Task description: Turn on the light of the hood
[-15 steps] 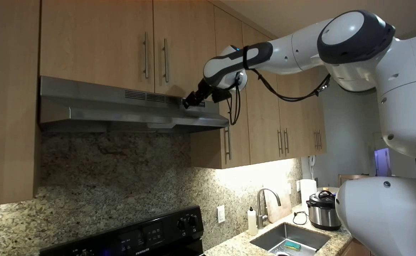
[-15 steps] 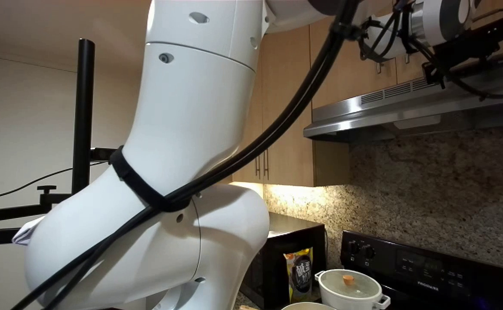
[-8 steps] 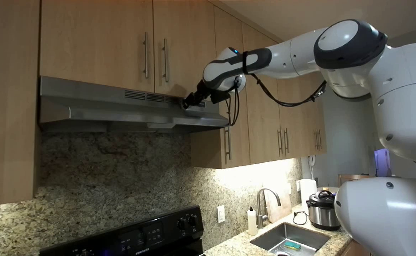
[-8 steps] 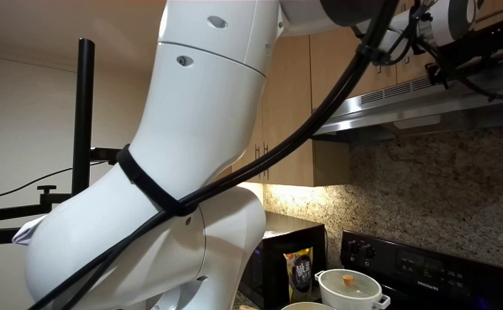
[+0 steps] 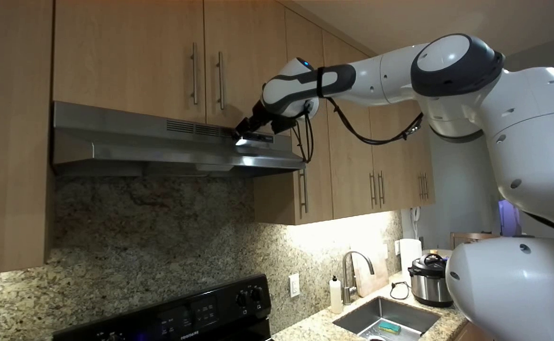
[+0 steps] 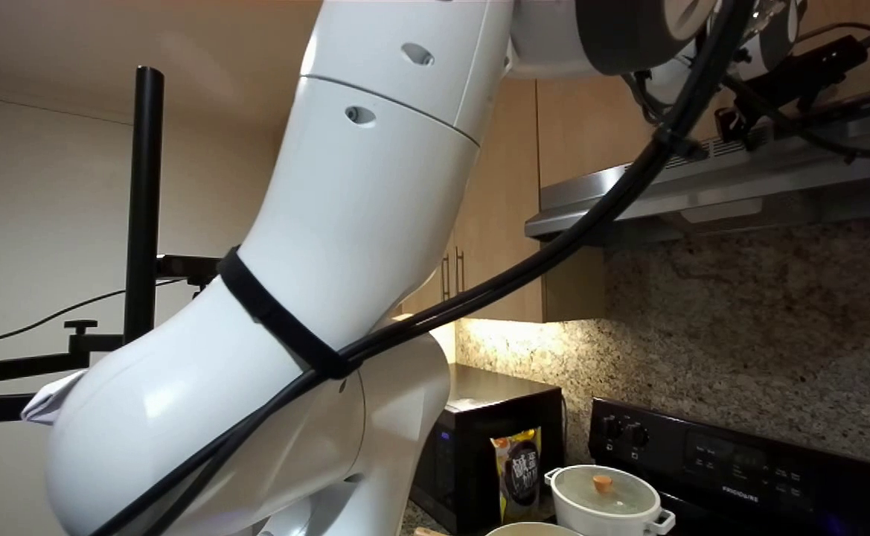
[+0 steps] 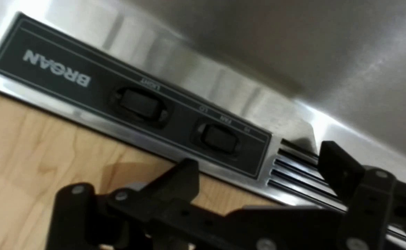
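Find wide, flat, brushed-steel hood [image 5: 163,148] up under pale wood cupboards [image 5: 125,52], above black stove [image 5: 177,312]: prob. heavy and fixed, so no pulling. Instead push small black rocker switch [image 7: 139,103] marked LIGHT on long dark strip [image 7: 180,118]: prob. hard, a bit stiff, maybe slippery, but easy to press at one end w/ one tip; no need to grip. Mind small black fan switch [image 7: 220,138] just beside. See black two-fingered end effector [image 7: 258,156] spread apart, holding nothing, nr thin vent slots [image 7: 298,172]; can't tell if touching. Find flat pale lamp panel [image 5: 214,167] on hood's underside, unlit by the looks. Smooth, shiny steel up front; behind, speckled granite wall [image 5: 163,222], dim there; farther off, pale granite bench [image 5: 312,326] w/ steel sink [image 5: 407,315], in bright light.
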You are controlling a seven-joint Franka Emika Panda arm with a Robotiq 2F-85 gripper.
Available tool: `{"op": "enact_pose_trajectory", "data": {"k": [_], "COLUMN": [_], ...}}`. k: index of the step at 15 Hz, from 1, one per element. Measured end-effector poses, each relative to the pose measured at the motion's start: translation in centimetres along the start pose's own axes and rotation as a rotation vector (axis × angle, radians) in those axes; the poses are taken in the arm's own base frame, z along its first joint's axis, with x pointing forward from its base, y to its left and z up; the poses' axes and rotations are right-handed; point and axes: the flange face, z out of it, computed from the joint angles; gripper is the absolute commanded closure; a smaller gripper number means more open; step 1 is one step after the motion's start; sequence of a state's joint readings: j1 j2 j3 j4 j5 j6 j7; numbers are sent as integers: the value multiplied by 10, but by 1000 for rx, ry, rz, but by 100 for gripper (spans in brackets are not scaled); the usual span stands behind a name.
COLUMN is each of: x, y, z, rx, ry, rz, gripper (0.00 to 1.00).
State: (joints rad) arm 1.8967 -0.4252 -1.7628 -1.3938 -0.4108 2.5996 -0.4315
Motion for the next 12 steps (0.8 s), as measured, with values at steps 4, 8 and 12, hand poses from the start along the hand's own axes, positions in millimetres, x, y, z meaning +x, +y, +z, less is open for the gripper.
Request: {"op": "enact_pose_trajectory", "data": {"k": [4, 8, 12], "x": [0, -2, -4], "y": [4, 9, 20], "z": [1, -1, -10], "rx": [7, 2, -14], "ry": [5, 6, 11], "rz": [12, 24, 45], "gripper": [0, 0, 0]}}
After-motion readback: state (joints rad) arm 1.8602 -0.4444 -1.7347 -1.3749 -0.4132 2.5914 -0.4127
